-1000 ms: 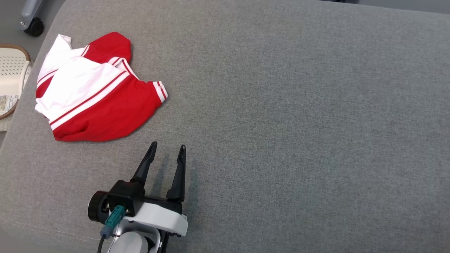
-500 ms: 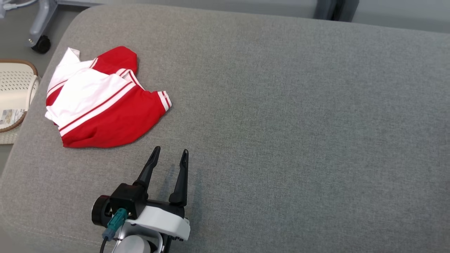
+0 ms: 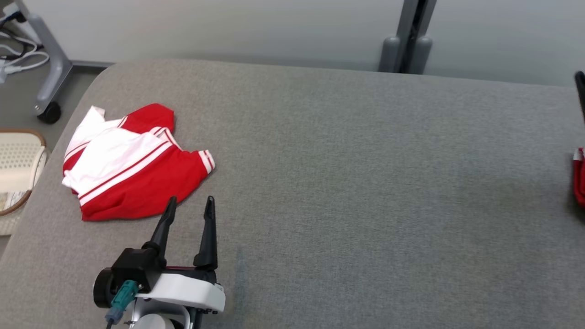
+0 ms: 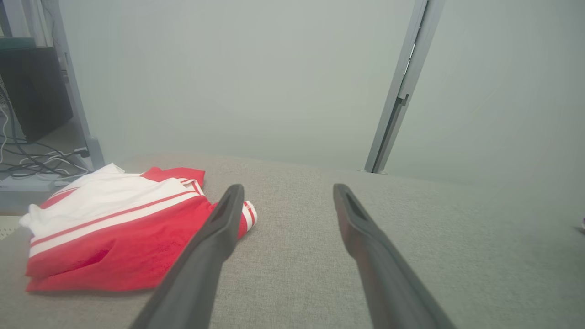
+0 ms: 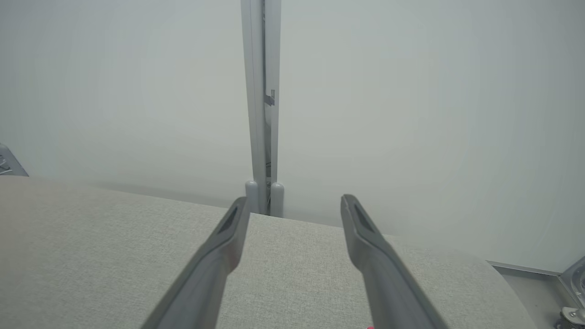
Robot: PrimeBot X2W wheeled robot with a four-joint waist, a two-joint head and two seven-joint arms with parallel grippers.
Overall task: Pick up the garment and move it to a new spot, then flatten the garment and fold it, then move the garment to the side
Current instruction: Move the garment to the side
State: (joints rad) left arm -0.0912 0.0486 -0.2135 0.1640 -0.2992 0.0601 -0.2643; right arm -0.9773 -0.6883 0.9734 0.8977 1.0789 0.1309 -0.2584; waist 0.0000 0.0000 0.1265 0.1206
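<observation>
The garment (image 3: 132,169), red with white panels and stripes, lies folded in a loose bundle at the left end of the grey cushioned surface (image 3: 365,183). My left gripper (image 3: 191,199) is open with nothing between its fingers, its tips just right of the garment's near edge. In the left wrist view the garment (image 4: 114,228) sits ahead and to the left of the open left gripper (image 4: 288,188). In the right wrist view my right gripper (image 5: 295,201) is open over bare grey fabric. A dark finger (image 3: 580,91) shows at the head view's right edge.
A scrap of red cloth (image 3: 579,183) lies at the surface's far right edge. A pale basket (image 3: 18,164) stands off the left end, beside a wheeled stand leg (image 3: 48,112) and cables. A grey post (image 3: 409,50) rises against the wall behind.
The head camera has tilted up, so the whole picture slid down and the back wall came into view. The left gripper's tips now stand closer to the garment's near edge.
</observation>
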